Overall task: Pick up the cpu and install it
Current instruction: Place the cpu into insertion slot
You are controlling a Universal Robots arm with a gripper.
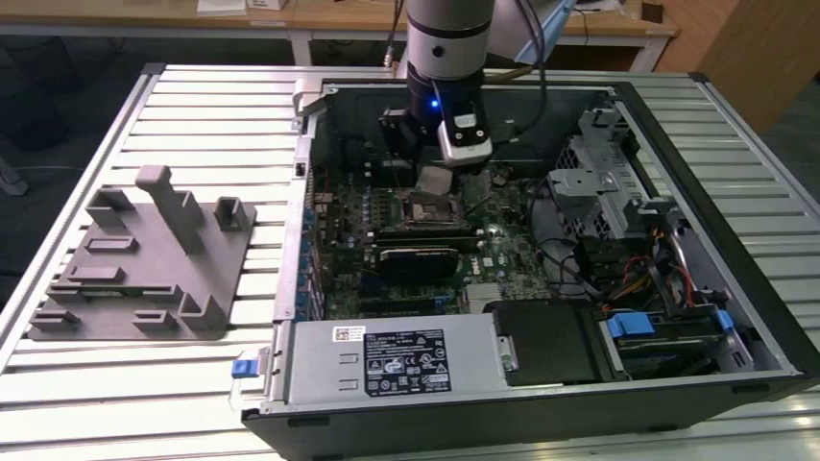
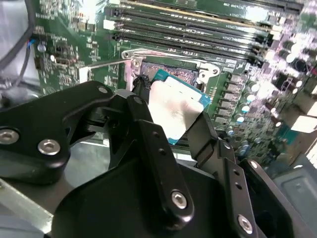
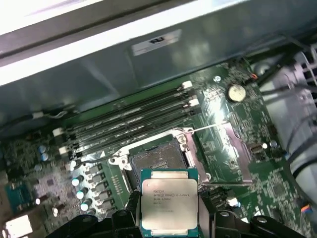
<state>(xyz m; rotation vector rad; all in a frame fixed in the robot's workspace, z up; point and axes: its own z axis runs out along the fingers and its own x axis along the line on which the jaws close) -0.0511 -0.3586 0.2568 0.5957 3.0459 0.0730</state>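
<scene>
While the cpu (image 3: 170, 201) hangs clamped between the two black fingers (image 3: 132, 210) of the gripper (image 3: 170, 214), its silvery plate faces up and its blue-green rim shows on the free sides, seen in both wrist views. The chip (image 2: 176, 106) is held clear of the board, tilted a little in the second wrist view, with one finger (image 2: 140, 87) pressing each of two opposite edges. Just below and slightly ahead of the claw lies the socket (image 3: 156, 161), its dark contact field uncovered and its metal retaining frame (image 3: 232, 151) swung open to one side; the cpu is not yet seated there. Beyond the socket, farther from the claw, run the long black memory slots (image 3: 129, 121), and a round coin battery (image 3: 236, 91) sits on the green motherboard (image 3: 270, 191) past the open frame. From the exterior view, the grey arm (image 1: 448, 38) reaches straight down into the open computer case (image 1: 721, 252), the gripper (image 1: 433, 180) poised over the socket (image 1: 421, 206) near the middle of the board. Well apart from the claw, outside the case toward the exterior view's left, a grey plastic tray (image 1: 141, 279) with upright posts rests on the slatted metal table (image 1: 192, 115). A boxed power supply (image 1: 391, 360) fills the case's near corner, away from the claw.
</scene>
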